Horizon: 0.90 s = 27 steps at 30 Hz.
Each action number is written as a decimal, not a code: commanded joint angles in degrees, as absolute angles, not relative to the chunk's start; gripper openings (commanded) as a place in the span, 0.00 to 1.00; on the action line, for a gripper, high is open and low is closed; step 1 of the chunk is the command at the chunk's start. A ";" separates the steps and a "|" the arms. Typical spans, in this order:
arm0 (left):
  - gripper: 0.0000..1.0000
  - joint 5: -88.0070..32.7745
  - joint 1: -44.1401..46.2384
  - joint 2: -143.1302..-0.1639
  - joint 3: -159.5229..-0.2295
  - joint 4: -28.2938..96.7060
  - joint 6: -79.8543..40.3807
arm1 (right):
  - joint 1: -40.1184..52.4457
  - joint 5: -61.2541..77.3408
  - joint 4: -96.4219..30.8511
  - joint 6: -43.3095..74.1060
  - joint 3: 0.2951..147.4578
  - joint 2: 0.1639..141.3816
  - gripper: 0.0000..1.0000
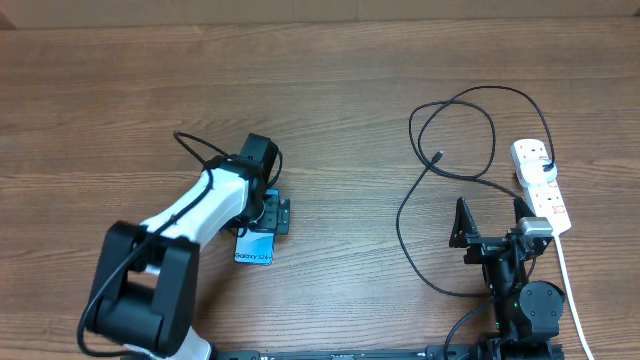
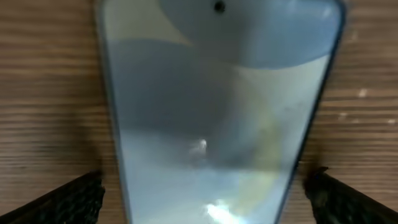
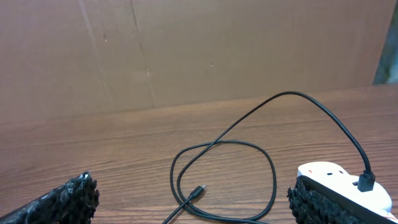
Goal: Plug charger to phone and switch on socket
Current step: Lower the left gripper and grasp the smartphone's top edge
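The phone [image 1: 255, 249], light blue with "Galaxy S24+" on it, lies flat on the table. Its far end is hidden under my left gripper [image 1: 263, 220]. In the left wrist view the phone [image 2: 217, 112] fills the frame, and my left gripper [image 2: 204, 186] stands open with a black finger on each side, clear of the edges. The charger [image 1: 405, 215] loops across the table, its connector tip [image 1: 439, 156] lying free, its plug [image 1: 550, 165] in the white socket [image 1: 542, 190]. My right gripper [image 1: 491, 224] is open and empty, well higher than the socket. The connector tip [image 3: 199, 190] lies ahead between the fingers of my right gripper [image 3: 191, 200].
A thick white cord [image 1: 568, 280] runs from the socket toward the front edge, right of the right arm. A brown cardboard wall [image 3: 186, 50] stands behind the table. The socket [image 3: 339, 177] sits well below my right finger [image 3: 323, 205].
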State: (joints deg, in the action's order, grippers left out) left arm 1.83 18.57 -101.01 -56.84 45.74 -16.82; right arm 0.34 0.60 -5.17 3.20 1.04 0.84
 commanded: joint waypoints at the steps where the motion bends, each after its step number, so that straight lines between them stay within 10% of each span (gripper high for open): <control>1: 1.00 1.39 18.72 -104.47 -56.23 46.72 -16.29 | -0.05 0.25 -4.84 3.11 0.45 0.16 1.00; 12: 0.99 1.78 18.72 -108.47 -56.23 48.23 -14.98 | -0.05 0.25 -4.84 3.11 0.45 0.16 1.00; 27: 0.73 -1.52 18.72 -108.47 -56.23 48.14 -17.34 | -0.05 0.23 -4.84 3.11 0.45 0.16 1.00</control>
